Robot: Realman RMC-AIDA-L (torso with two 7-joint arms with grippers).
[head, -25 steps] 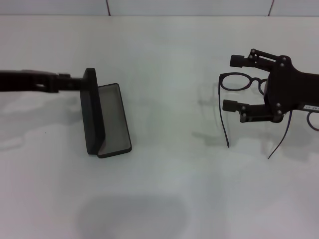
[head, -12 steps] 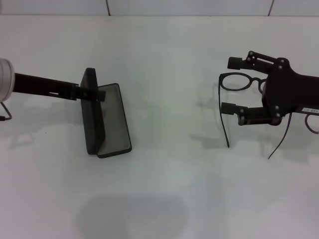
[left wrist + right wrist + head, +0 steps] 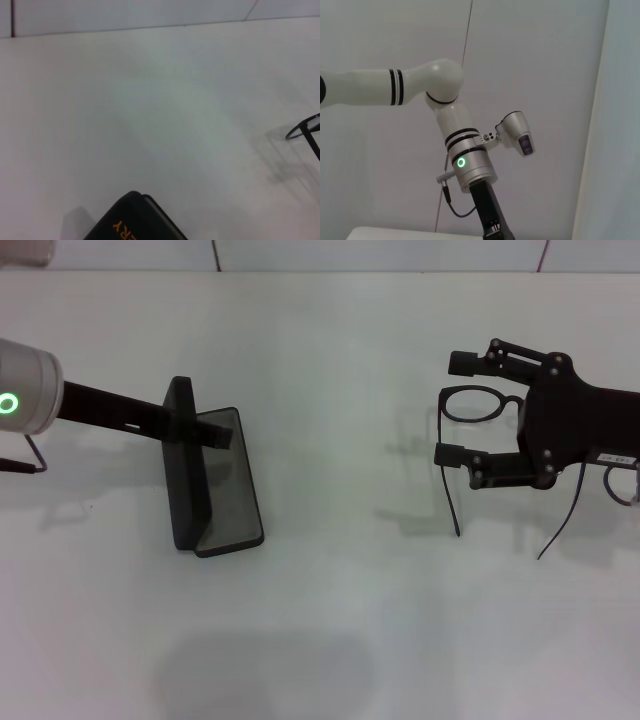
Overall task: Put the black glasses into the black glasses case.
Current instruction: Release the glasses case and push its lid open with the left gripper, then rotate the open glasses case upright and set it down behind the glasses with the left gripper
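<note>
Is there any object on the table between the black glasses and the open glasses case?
Nothing visible does. The table is bare between the black glasses, under the right gripper, and the black glasses case. The left gripper reaches over the case's raised lid.

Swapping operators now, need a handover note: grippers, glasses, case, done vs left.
Left gripper: at the raised lid of the black glasses case; not gripping it, unclear whether open or closed.
Right gripper: open, fingers either side of one lens of the black glasses, not closed on them.
Glasses: on the table, robot's right, temples unfolded.
Case: robot's left, open, lid upright, tray empty.
Done: case open.
Left: grasp glasses, carry over, set in the tray.
</note>
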